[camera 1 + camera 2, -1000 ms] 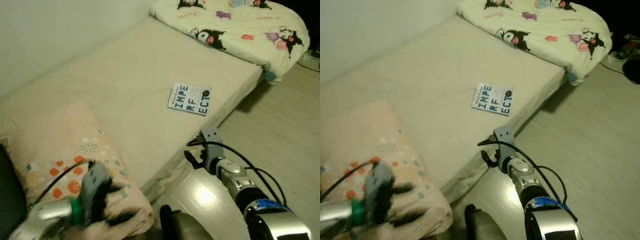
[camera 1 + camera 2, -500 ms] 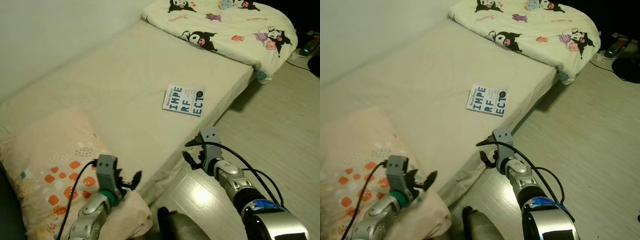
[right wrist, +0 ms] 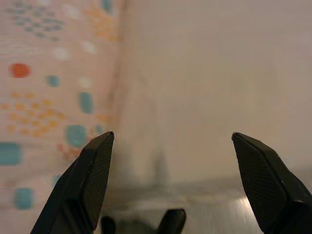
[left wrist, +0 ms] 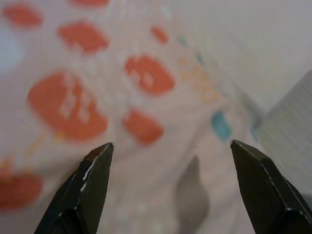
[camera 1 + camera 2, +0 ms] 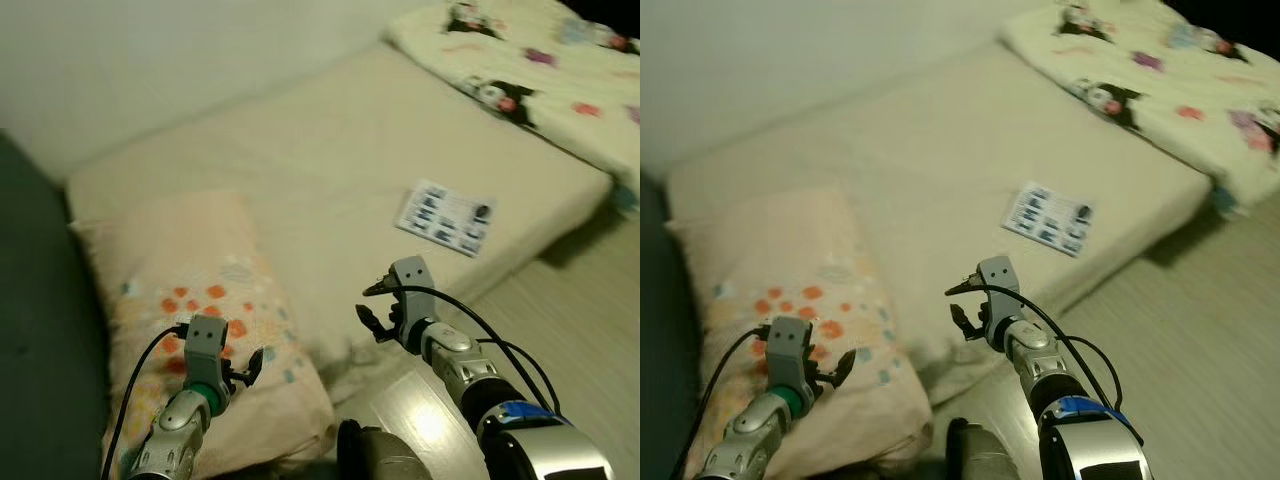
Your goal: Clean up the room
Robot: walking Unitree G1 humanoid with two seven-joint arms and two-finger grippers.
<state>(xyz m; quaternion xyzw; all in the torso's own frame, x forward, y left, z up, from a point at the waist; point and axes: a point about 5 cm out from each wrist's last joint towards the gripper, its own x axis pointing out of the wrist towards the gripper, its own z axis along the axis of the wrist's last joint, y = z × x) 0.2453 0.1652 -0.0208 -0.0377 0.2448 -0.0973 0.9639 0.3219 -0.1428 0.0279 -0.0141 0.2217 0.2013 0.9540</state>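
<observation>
Bedding covers most of the scene: a bare cream mattress (image 5: 330,160) carries a peach pillow (image 5: 190,290) with orange and teal marks near the robot, a blurred booklet (image 5: 445,215) close to the bed's floor-side edge, and a cartoon-print duvet (image 5: 540,70) bunched at the far end. The left gripper (image 5: 232,372) hovers over the pillow, jaws wide with nothing between them. The right gripper (image 5: 372,312) hangs at the mattress edge beside the pillow, jaws wide too, well short of the booklet. Pale wooden floor (image 5: 570,300) runs alongside.

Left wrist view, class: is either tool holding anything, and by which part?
Nothing is held. The left tool is open above the pillow; the right tool is open too.
</observation>
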